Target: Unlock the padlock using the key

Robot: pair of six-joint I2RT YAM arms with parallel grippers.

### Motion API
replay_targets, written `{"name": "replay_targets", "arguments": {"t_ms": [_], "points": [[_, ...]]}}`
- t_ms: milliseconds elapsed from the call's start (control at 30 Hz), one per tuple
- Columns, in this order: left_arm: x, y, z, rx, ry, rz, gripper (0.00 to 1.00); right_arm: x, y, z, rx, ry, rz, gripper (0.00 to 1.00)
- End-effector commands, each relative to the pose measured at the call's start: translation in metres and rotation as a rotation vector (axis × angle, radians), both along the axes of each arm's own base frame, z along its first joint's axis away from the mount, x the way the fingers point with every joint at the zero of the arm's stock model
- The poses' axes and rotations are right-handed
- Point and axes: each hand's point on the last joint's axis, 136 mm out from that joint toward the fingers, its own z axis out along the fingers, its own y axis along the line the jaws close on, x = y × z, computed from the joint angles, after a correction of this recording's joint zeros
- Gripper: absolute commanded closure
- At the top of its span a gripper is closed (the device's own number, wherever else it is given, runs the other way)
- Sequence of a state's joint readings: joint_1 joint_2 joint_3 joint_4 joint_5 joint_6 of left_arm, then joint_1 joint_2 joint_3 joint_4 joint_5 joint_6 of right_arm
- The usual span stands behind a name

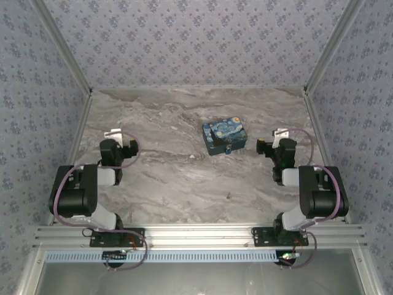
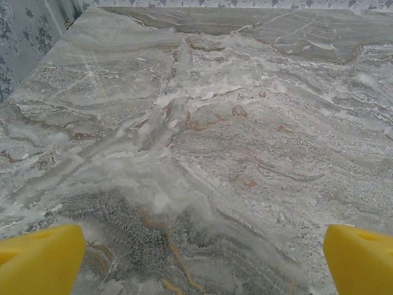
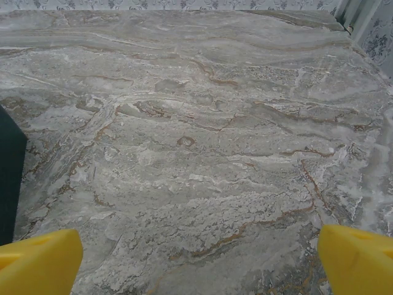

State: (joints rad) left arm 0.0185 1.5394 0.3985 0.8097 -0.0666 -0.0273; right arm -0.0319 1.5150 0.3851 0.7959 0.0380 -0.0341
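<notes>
The blue-and-yellow painted box point(image 1: 224, 136) sits right of the table's middle. On its near face hangs the tiny teal padlock point(image 1: 228, 148), too small to show any detail. The key point(image 1: 229, 196) is a dark speck lying on the marble nearer the arms, well apart from the box. Far to the left of the box, my left gripper point(image 1: 115, 136) point(image 2: 202, 258) is open over bare marble, its yellow fingertips point(image 2: 40, 261) wide apart. Just right of the box, my right gripper point(image 1: 279, 136) point(image 3: 199, 261) is open too, with nothing between its fingertips point(image 3: 356, 261).
The marble table point(image 1: 184, 178) is walled by patterned panels with metal posts at the back corners. A dark teal side of the box point(image 3: 9, 178) shows at the left edge of the right wrist view. An aluminium rail point(image 1: 196, 233) runs along the near edge.
</notes>
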Motion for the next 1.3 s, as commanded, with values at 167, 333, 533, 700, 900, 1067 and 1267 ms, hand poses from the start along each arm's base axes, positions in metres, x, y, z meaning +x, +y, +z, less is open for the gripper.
{"name": "replay_targets", "arguments": {"t_ms": [167, 333, 533, 700, 900, 1067, 1267], "points": [[0.005, -0.005, 0.009, -0.003, -0.023, -0.023, 0.01, 0.002, -0.001, 0.003, 0.007, -0.012, -0.014, 0.00], [0.005, -0.005, 0.008, -0.002, -0.022, -0.023, 0.00, 0.002, -0.001, 0.003, 0.008, -0.012, -0.015, 0.00], [0.005, -0.005, 0.009, -0.004, -0.023, -0.023, 0.00, 0.002, -0.001, 0.002, 0.007, -0.011, -0.014, 0.00], [0.005, -0.005, 0.009, -0.003, -0.023, -0.023, 0.01, 0.002, -0.001, 0.002, 0.008, -0.009, -0.015, 0.00], [0.006, -0.005, 0.009, -0.005, -0.022, -0.023, 0.01, 0.002, -0.001, 0.002, 0.007, -0.010, -0.015, 0.00], [0.005, -0.001, 0.009, -0.013, -0.025, -0.006, 0.01, 0.002, -0.001, 0.002, 0.010, -0.010, -0.014, 0.00], [-0.005, 0.010, 0.040, -0.014, -0.061, 0.057, 0.01, 0.006, -0.005, 0.012, 0.054, 0.034, -0.003, 0.00]]}}
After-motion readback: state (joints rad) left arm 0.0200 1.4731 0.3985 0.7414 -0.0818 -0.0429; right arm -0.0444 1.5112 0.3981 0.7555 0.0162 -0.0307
